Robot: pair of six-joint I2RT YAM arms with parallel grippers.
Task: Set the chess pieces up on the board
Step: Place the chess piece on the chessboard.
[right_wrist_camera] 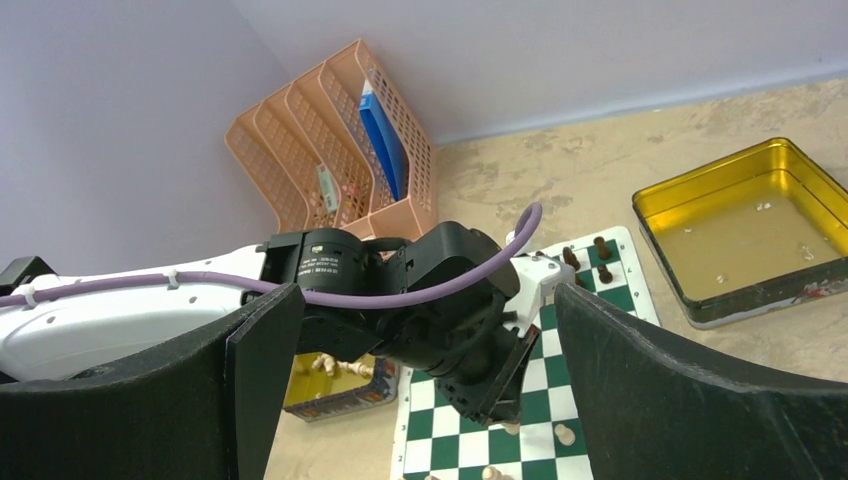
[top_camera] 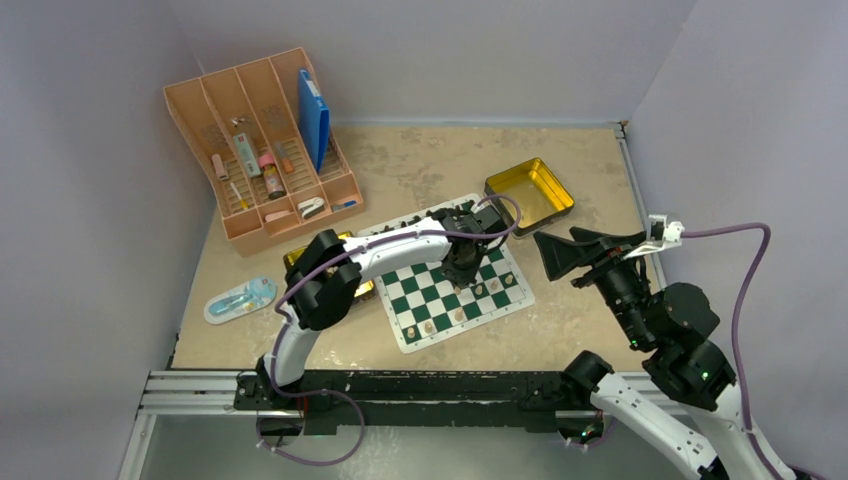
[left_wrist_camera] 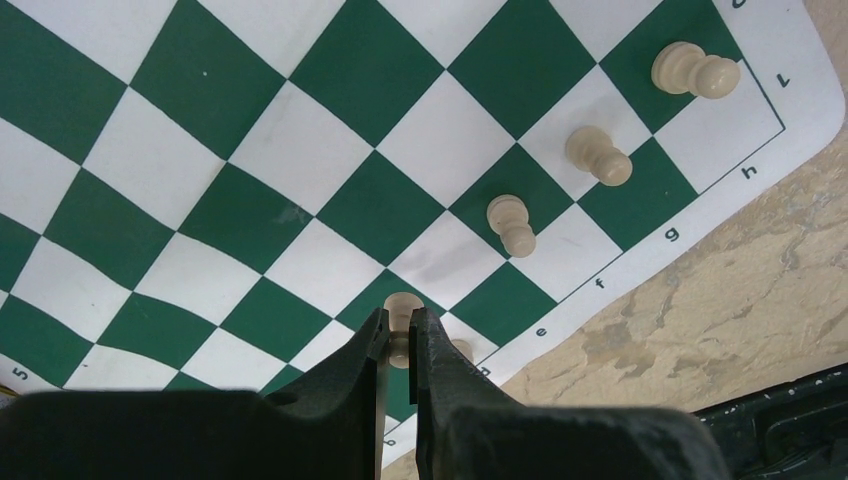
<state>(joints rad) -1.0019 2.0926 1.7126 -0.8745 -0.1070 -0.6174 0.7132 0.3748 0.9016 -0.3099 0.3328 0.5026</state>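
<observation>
While tight on chessman (left_wrist_camera: 403,303), left pincer (left_wrist_camera: 399,324).

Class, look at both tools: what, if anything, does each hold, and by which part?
The left tool pinches a light pawn by its stem, just below the head. The right tool stands open, holding nothing.

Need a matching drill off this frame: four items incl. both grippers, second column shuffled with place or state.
Column A
1. left gripper
2. right gripper
3. gold tin
4. blue folder

Column B
a. open wide, holding nothing
b. standing in the pink rack
c. shut on a light chess piece over the board
d. on the table off the board's far right corner

Pairs: 1-c, 2-a, 3-d, 4-b
</observation>
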